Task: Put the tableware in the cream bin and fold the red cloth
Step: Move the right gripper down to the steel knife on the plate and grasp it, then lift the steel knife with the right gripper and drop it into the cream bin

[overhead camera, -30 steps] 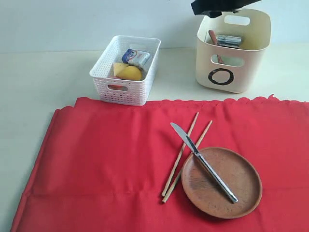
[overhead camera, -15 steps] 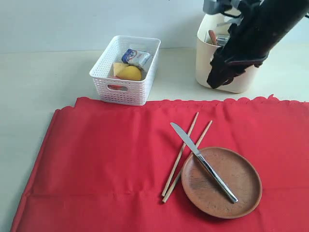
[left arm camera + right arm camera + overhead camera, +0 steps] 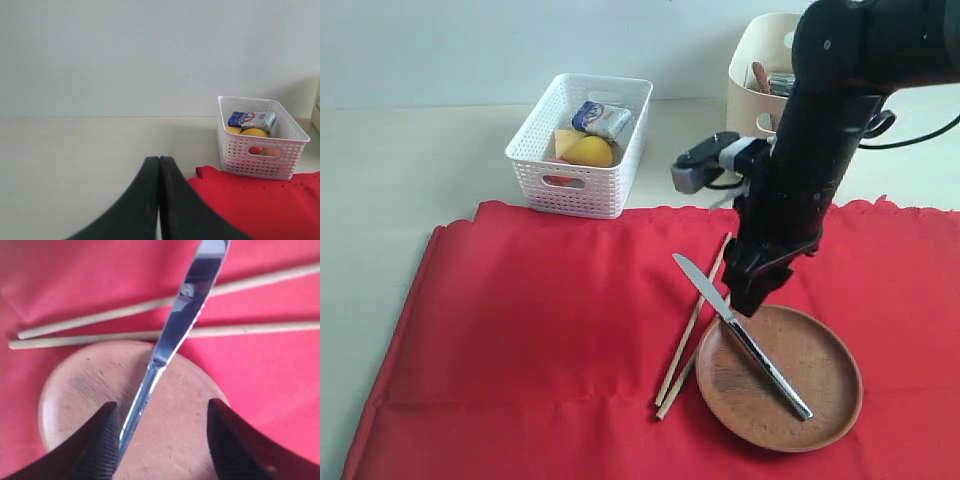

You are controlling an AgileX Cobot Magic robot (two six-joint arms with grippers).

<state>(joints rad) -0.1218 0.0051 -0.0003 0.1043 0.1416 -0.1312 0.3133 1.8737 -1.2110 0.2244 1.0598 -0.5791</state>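
Note:
The red cloth (image 3: 540, 330) lies spread flat. On it rests the brown clay plate (image 3: 820, 395) with the steel knife (image 3: 770, 368) across it, the blade pointing off the rim. The pair of chopsticks (image 3: 692, 325) lies just left of the plate. My right gripper (image 3: 748, 298) hangs open low over the plate's far-left rim. In the right wrist view the right gripper (image 3: 164, 410) has the knife (image 3: 172, 332) beside one finger (image 3: 102, 440), with the plate (image 3: 175, 435) below. The cream bin (image 3: 752, 70) stands behind the arm and holds tableware. My left gripper (image 3: 159, 162) is shut and empty, off the cloth's corner (image 3: 250, 205).
A white perforated basket (image 3: 545, 160) with a lemon (image 3: 590, 152) and a small milk carton (image 3: 602, 118) stands behind the cloth at the left. The same basket (image 3: 260, 150) shows in the left wrist view. Bare pale table surrounds the cloth.
My right arm has swung from above the cream bin forward and down to the plate and knife, jaws still open. Nothing on the cloth has moved.

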